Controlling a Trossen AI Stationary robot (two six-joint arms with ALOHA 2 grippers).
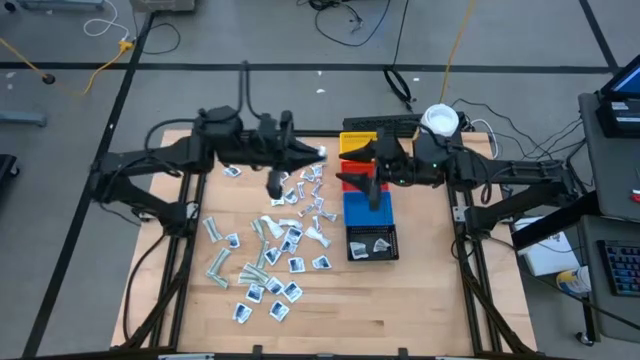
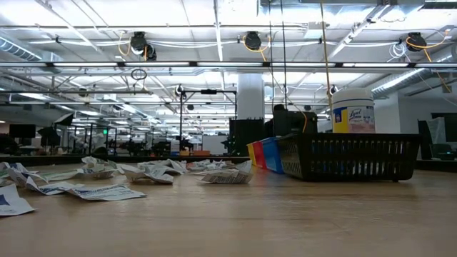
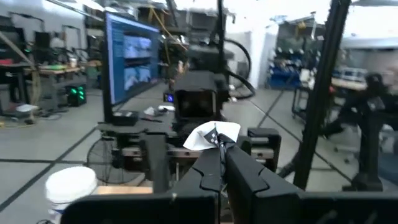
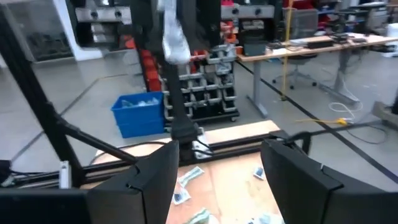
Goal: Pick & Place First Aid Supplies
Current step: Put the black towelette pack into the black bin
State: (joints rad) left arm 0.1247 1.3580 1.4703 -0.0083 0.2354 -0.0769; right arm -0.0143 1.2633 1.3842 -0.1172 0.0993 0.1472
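Several first aid supplies, small white and pale green packets (image 1: pixel 268 240), lie scattered on the wooden table's left half; the low view shows them lying flat (image 2: pixel 93 177). My left gripper (image 1: pixel 316 154) hovers high over the table's far middle, shut on one white packet (image 3: pixel 214 135). My right gripper (image 1: pixel 346 172) faces it from the right, above the row of bins, open with nothing between its fingers (image 4: pixel 217 171). The right wrist view also shows the held packet (image 4: pixel 173 36). My left gripper pinches one white packet by its near edge (image 3: pixel 217 144) between its two fingertips. The fingers run about level, pointing toward the table's right side. The packet sticks out past the fingertips, lifted well clear of the table.
A row of bins stands right of the packets: yellow (image 1: pixel 352 143) farthest, then red, blue (image 1: pixel 366 205), and a black mesh bin (image 1: pixel 372 243) holding two packets. A white jar (image 1: pixel 438 120) stands at the far right. Bare wood stretches along the near edge.
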